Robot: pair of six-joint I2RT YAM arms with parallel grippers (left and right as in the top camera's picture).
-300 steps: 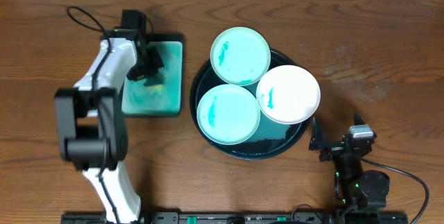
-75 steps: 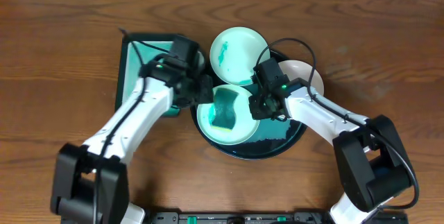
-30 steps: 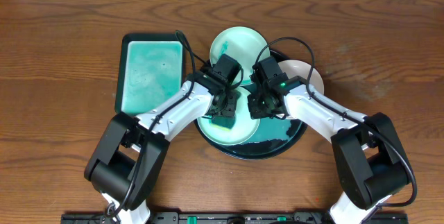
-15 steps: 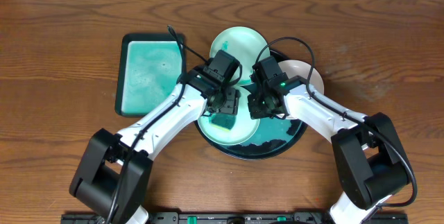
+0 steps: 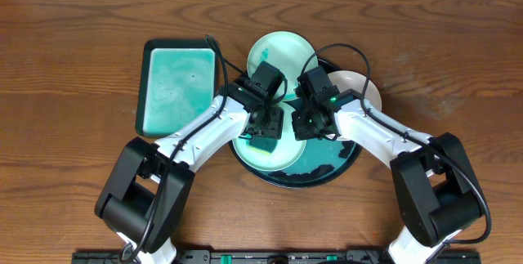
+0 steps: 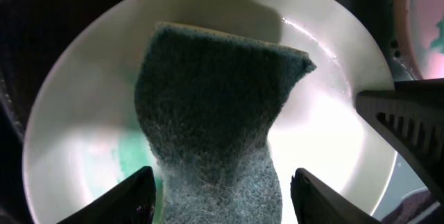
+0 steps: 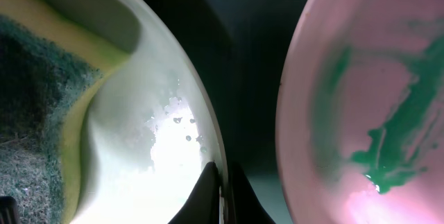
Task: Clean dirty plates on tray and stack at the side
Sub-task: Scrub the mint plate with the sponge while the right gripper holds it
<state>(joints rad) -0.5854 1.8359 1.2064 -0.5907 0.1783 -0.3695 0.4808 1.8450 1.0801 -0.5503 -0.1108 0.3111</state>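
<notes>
On the dark round tray (image 5: 328,171) the nearest mint plate (image 5: 283,157) carries a green-and-yellow sponge (image 5: 263,143). My left gripper (image 5: 266,125) hovers over it. In the left wrist view the sponge (image 6: 215,99) lies scouring side up on the wet plate (image 6: 326,134), and the left gripper (image 6: 223,177) is open with a finger on each side and a gap at the right finger. My right gripper (image 7: 223,193) is shut on this plate's rim (image 7: 216,148), at the plate's right edge. A second mint plate (image 5: 278,51) and a white plate (image 5: 364,89) show teal smears.
A rectangular teal dish (image 5: 176,84) sits left of the tray. Both arms cross over the tray's middle, and the right arm hides part of the white plate. In the right wrist view the smeared white plate (image 7: 361,78) lies close beside the pinched rim.
My left arm's elbow swung out and back while its gripper stayed over the sponge, jaws a little narrower than a second ago. The right gripper has kept its pinch on the rim.
</notes>
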